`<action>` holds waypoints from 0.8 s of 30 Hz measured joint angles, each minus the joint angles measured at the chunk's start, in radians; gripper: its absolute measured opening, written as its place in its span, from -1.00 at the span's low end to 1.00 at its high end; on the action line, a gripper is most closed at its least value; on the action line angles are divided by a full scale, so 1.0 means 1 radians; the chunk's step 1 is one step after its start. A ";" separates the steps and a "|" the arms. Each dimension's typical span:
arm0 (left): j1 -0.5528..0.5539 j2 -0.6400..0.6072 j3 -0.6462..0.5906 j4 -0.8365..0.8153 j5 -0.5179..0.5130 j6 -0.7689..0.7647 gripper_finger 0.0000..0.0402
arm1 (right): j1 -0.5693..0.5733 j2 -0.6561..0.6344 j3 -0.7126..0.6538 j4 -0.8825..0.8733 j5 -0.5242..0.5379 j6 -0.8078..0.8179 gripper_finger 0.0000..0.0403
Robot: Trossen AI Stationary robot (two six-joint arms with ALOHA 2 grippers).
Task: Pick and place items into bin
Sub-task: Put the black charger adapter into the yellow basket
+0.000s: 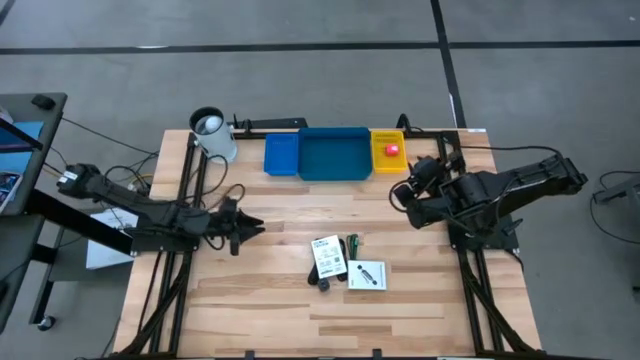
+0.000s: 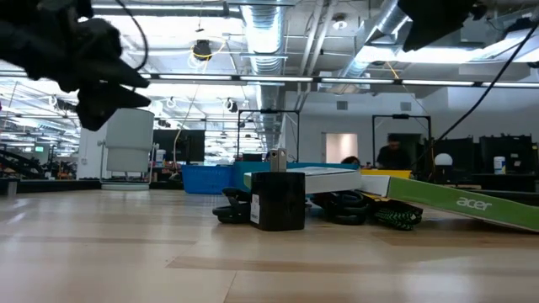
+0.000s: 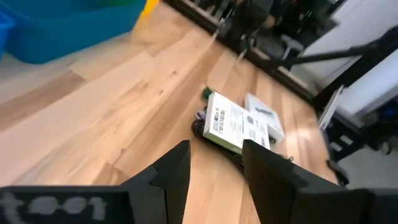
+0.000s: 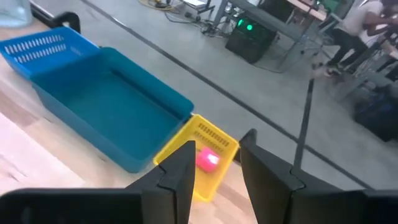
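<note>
Your left gripper (image 1: pixel 253 228) hangs empty with fingers apart near the table's (image 1: pixel 250 300) left edge, right gripper (image 1: pixel 418 172) parted by the yellow tray (image 1: pixel 388 161) holding the red block (image 4: pixel 208 159).

Wood table (image 1: pixel 260 300): trays (image 1: pixel 333 156), cup (image 1: pixel 213 135), packets (image 1: pixel 328 257).

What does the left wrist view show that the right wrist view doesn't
Only the left wrist view shows the two white packets lying on the wooden table, ahead of the open left gripper. Only the right wrist view shows the red block in the yellow tray. Both show the wide blue tray.
</note>
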 joint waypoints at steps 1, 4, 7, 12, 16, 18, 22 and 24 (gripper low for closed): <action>0.000 0.046 0.025 0.004 0.001 0.000 -0.33 | 0.000 -0.006 0.000 -0.014 0.000 0.000 -0.39; 0.000 0.182 0.107 0.004 0.004 0.030 -0.33 | 0.000 -0.021 0.000 -0.039 0.001 0.000 -0.39; 0.000 0.299 0.181 0.006 0.025 0.058 -0.33 | 0.000 -0.031 0.000 -0.053 0.018 0.000 -0.40; 0.000 0.450 0.264 0.003 0.074 0.057 -0.33 | 0.000 -0.037 0.000 -0.096 0.051 -0.001 -0.40; -0.016 0.550 0.314 0.013 0.144 0.021 -0.33 | 0.000 -0.038 0.000 -0.134 0.054 -0.001 -0.40; -0.034 0.597 0.331 0.054 0.176 0.007 -0.33 | 0.000 -0.038 0.000 -0.143 0.053 -0.001 -0.40; -0.083 0.701 0.381 0.131 0.191 -0.035 -0.33 | 0.000 -0.038 0.000 -0.177 0.053 0.000 -0.40; -0.113 0.756 0.410 0.152 0.191 -0.066 -0.33 | 0.000 -0.038 0.000 -0.192 0.061 -0.001 -0.40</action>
